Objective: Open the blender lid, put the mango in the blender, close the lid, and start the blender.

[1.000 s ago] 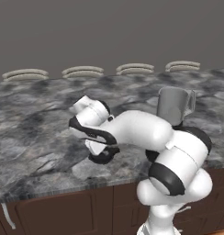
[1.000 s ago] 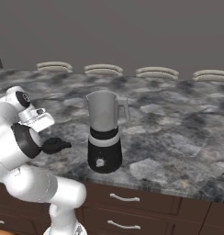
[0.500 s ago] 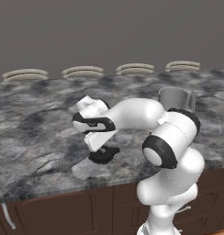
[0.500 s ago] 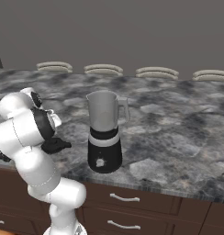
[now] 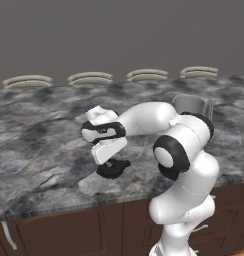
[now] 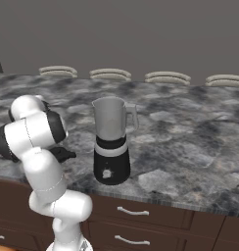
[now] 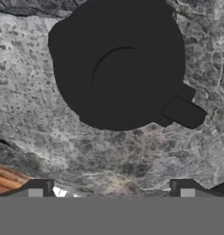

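blender lid (image 7: 120, 69): lying flat on the marble counter (image 5: 39, 145) near its front edge, off the jar. gripper (image 7: 111, 193): hovering above it, fingers spread wide, gripping nothing. blender (image 6: 111, 142): standing uncapped, well apart.

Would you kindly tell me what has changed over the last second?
The arm raised the gripper off the blender lid, which lies released on the counter; the jaws stand open above it. The blender stayed put, jar uncovered.
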